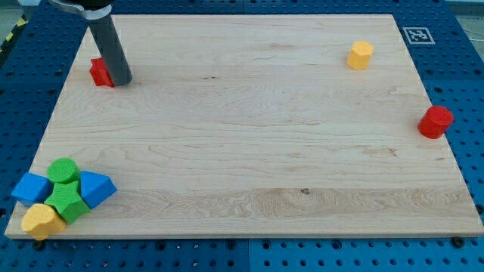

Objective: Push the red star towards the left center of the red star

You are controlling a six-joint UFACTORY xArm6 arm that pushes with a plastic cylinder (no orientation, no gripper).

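Observation:
The red star [99, 72] lies near the board's upper left edge, partly hidden behind the dark rod. My tip [122, 80] rests on the board right against the star's right side, touching or nearly touching it. The rod slants up to the view's top left.
A yellow hexagonal block [361, 54] sits at the upper right. A red cylinder [435, 122] stands at the right edge. A cluster at the lower left holds a green cylinder [63, 171], a green star [67, 201], two blue blocks [31, 187] [96, 188] and a yellow block [41, 221].

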